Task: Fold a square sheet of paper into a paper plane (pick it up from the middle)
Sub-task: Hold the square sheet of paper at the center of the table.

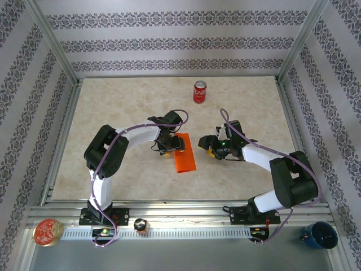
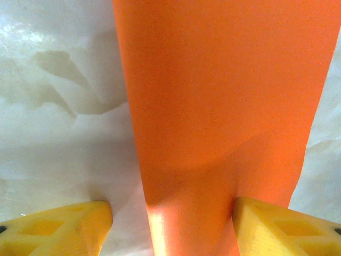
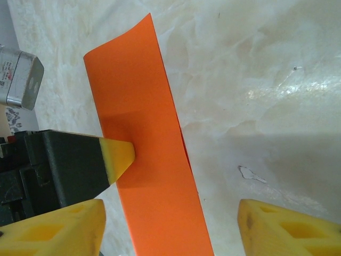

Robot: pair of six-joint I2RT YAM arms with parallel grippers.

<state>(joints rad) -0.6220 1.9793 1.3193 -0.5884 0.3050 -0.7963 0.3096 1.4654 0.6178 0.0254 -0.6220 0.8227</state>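
Near edge: a red tin (image 1: 47,232) and a blue cup (image 1: 320,235) are sitting on the rail in front of the desk (image 1: 113,113), both well apart from the work.

Mid-desk: the paper (image 1: 185,159) is lying as a narrow orange strip, plain and unmarked, with straight long sides. It is running near to far with a slight tilt. In the right wrist view a thin second edge is showing along one long side, so it appears doubled, and its far end is curling slightly off the desk.

Left claw (image 1: 172,149): released, standing over the left side of the strip's middle. In its own view the yellow fingers (image 2: 58,229) are straddling the strip's left edge. One is showing a bare gap of desk beside the paper, and the other is over the paper, well in from its edges. In the right wrist view, one of its fingertips (image 3: 120,159) is resting on the strip's left half.

Right claw (image 1: 207,147): released, hanging just beside the strip's right side. Its fingers are spread wide, with the strip and bare desk lying between them.

Far: a red can (image 1: 199,91) is standing upright, well apart from the paper.
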